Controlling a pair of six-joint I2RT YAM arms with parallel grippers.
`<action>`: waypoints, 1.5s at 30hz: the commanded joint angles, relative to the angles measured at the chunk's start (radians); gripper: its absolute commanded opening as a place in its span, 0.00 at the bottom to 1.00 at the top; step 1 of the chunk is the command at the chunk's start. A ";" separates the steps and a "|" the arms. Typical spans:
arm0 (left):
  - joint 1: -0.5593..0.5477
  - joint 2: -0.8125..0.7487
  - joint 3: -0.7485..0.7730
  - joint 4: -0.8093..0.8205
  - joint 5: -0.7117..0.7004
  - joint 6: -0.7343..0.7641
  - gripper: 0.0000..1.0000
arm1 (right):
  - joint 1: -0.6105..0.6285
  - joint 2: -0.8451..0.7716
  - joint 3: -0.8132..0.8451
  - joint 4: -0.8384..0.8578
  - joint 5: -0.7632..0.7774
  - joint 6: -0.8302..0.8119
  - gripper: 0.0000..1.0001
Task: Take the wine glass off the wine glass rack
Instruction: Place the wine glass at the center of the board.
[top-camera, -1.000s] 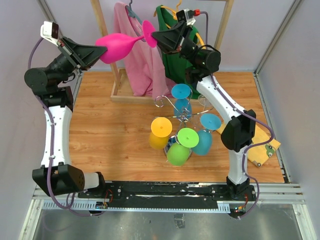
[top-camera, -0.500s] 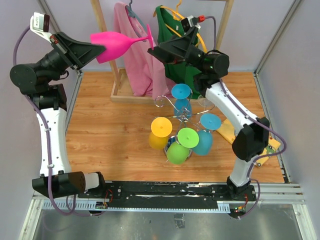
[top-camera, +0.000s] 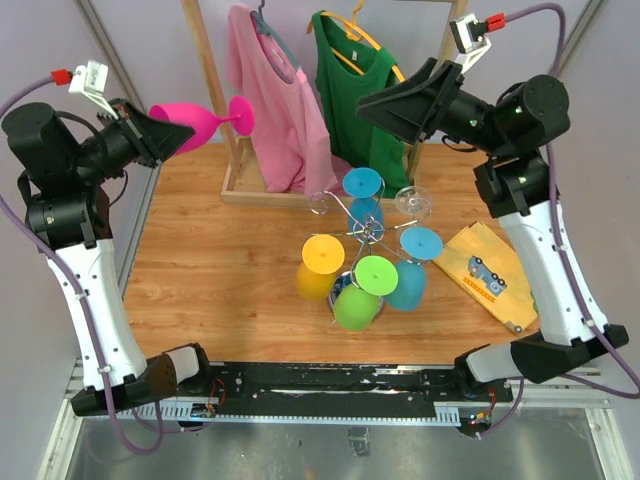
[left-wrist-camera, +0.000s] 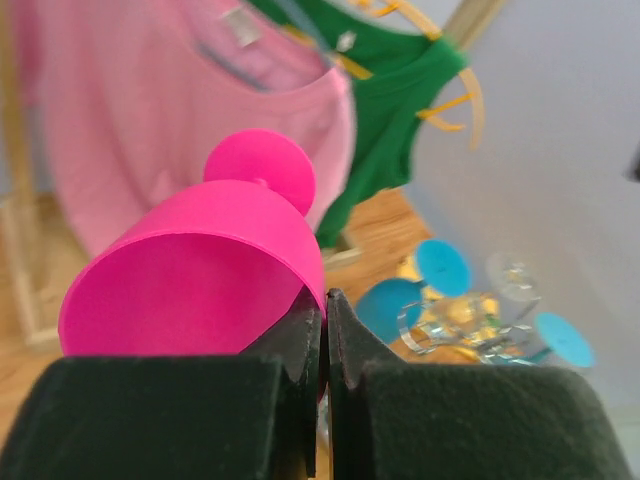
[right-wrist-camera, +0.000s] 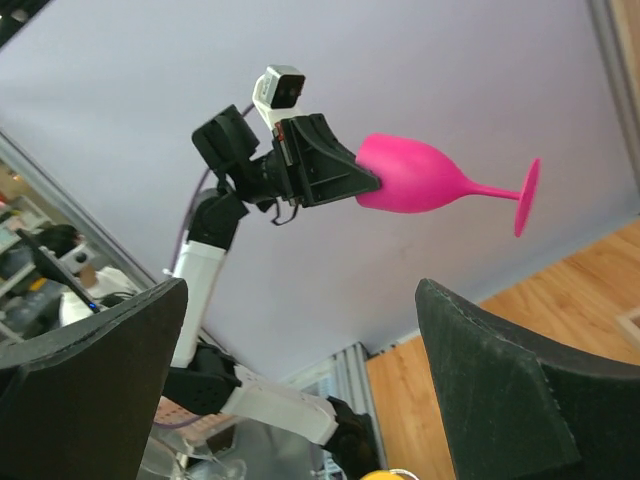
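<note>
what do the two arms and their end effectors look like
The left arm and right arm have white links and bulky black round joints. A grey-purple cable loops along each. The left end effector and right end effector are black wedges with two flat fingers; a small white camera with a red tip sits on each wrist.

left gripper (top-camera: 165, 136) pinched, right gripper (top-camera: 368, 104) (raised) agape

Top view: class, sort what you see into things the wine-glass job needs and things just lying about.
Job: pink wine glass, wine glass rack, left hand gripping the glass.
Lying about: pink shirt, green shirt, wooden clothes rail, yellow item.
</note>
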 joint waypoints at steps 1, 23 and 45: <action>0.007 -0.030 -0.028 -0.411 -0.259 0.355 0.00 | -0.040 -0.039 0.040 -0.392 0.021 -0.281 0.99; -0.088 0.242 -0.309 -0.623 -0.913 0.541 0.00 | -0.094 -0.170 -0.017 -0.709 0.209 -0.495 0.99; -0.160 0.330 -0.362 -0.378 -0.899 0.491 0.00 | -0.096 -0.223 -0.054 -0.736 0.243 -0.514 0.99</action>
